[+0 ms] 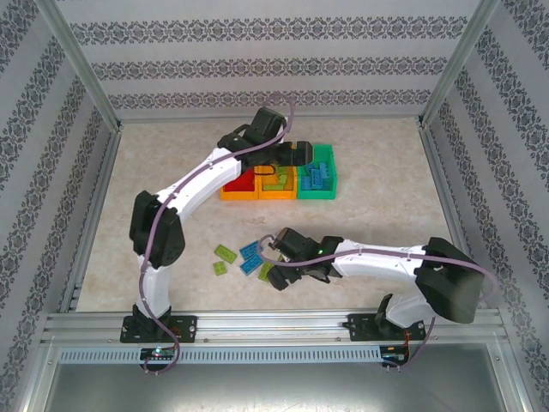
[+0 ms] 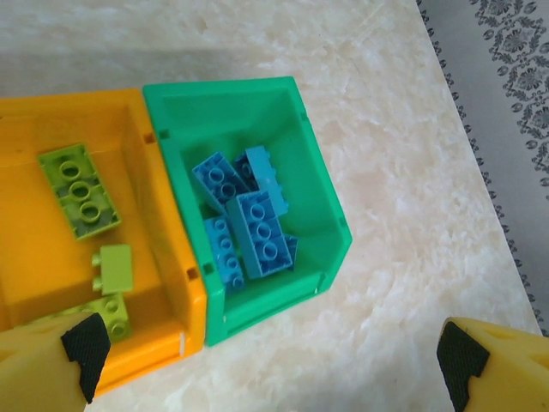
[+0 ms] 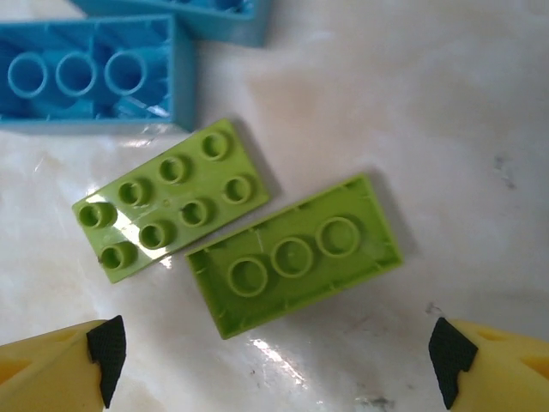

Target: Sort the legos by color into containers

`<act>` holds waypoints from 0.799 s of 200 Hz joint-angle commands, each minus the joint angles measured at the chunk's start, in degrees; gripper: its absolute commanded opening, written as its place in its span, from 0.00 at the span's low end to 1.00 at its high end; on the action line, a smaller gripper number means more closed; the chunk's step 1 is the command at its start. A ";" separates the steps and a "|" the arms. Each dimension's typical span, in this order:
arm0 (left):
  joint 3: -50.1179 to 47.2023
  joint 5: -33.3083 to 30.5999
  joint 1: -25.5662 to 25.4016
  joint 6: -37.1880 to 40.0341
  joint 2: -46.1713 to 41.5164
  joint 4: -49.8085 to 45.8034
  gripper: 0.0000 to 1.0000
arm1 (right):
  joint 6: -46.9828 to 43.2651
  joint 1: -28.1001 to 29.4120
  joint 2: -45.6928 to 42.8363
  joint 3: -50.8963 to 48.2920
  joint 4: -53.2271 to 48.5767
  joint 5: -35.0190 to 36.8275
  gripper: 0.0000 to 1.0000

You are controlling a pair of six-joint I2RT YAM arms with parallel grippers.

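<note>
Top external, bins: three joined open-top plastic bins (image 1: 276, 196) in a row mid-table, one red, one orange, the green one at the 3 o'clock end.
Top external, loose pile: small flat lime green and blue studded plastic bricks (image 1: 249, 257) on the marbled table (image 1: 386, 189), at 6 o'clock from the bins.
Left gripper (image 2: 273, 369): fingers spread wide, nothing between them; hangs over the bins.
Left wrist, green bin (image 2: 223, 86): at 12 o'clock of the left gripper, blue bricks (image 2: 257, 232) piled inside.
Left wrist, orange bin (image 2: 171, 257): at 10 o'clock of the left gripper, joined to the green bin, lime bricks (image 2: 81, 189) inside.
Right gripper (image 3: 274, 360): fingers spread wide, empty; above the loose pile.
Right wrist, lime pair: studs-up lime brick (image 3: 176, 202) and underside-up lime brick (image 3: 296, 257) side by side, nearly touching, flat on the table at 12 o'clock of the right gripper.
Right wrist, blue: underside-up blue brick (image 3: 86, 77) at 11 o'clock, beyond the lime pair.
</note>
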 commanded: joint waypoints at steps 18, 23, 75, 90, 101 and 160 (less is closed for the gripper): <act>-11.75 0.49 2.85 0.92 -6.69 4.17 1.00 | -11.37 0.16 2.73 3.60 -3.04 0.22 0.98; -13.11 0.96 3.25 0.57 -7.53 4.67 1.00 | -12.63 -0.02 3.03 4.06 -2.94 -0.58 0.98; -23.21 1.44 6.47 -0.59 -15.89 6.92 1.00 | -18.03 -1.79 10.85 11.96 -8.20 -2.83 0.98; -25.62 1.60 7.35 -0.50 -17.95 7.10 1.00 | -19.44 -2.08 12.63 14.98 -11.52 -5.06 0.98; -27.21 1.62 8.05 -0.41 -19.16 7.10 1.00 | -21.30 -1.98 13.72 17.23 -15.30 -5.60 0.98; -35.09 3.16 11.95 -1.79 -24.61 9.64 1.00 | -28.20 -3.44 13.71 19.58 -24.70 -1.09 0.98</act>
